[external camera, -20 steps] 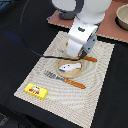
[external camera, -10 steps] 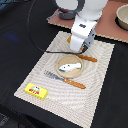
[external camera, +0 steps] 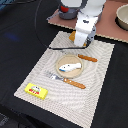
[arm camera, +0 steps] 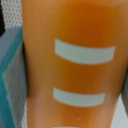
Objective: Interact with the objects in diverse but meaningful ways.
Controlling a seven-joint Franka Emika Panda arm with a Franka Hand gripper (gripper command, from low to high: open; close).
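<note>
Exterior view: the gripper [external camera: 81, 41] is low over the far edge of the striped placemat [external camera: 102, 75], its fingers hidden, so whether it grips anything cannot be told. Beneath it shows a bit of an orange object [external camera: 73, 36]; the wrist view is filled by an orange surface with pale bars [arm camera: 75, 60]. Nearer lie the white-blue fish [external camera: 67, 65] on a round plate [external camera: 60, 59], a fork [external camera: 56, 76], a knife [external camera: 86, 58], and the yellow red-marked packet [external camera: 36, 90].

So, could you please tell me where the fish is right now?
In the exterior view the fish lies on the round plate at the middle of the placemat, between the knife and the fork.
</note>
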